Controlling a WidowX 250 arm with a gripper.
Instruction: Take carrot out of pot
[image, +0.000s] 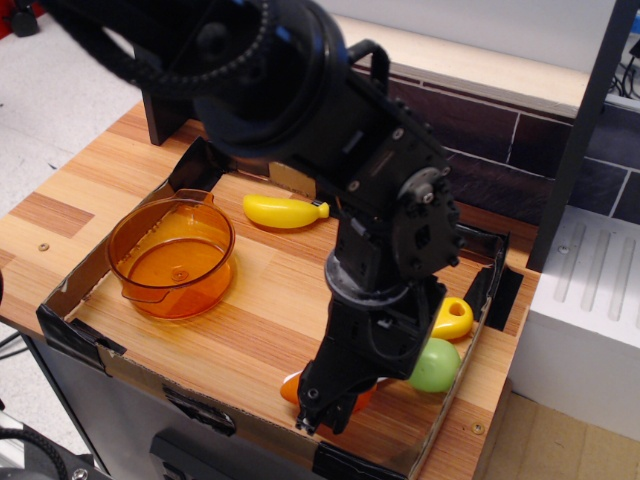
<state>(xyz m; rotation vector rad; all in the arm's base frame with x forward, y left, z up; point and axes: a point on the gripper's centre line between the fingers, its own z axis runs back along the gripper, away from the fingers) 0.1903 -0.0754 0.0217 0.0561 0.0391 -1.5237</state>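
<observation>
Wooden tray (250, 330), small orange carrot (291, 386) under gripper (322, 408)

Glossy translucent plastic pot (170, 258)

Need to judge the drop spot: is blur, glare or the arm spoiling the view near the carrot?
observation.image, the only view: sharp, evenly lit, no strong glare. The arm hides most of the carrot; only an orange edge shows beside the hand. The pot reads clearly, with soft highlights.

The pot (171, 256) sits on the tray (260, 330) at 9 o'clock. The banana toy (283, 211) is at 12. The carrot (292, 388) is at 6, the ball (436, 364) at 4.
</observation>
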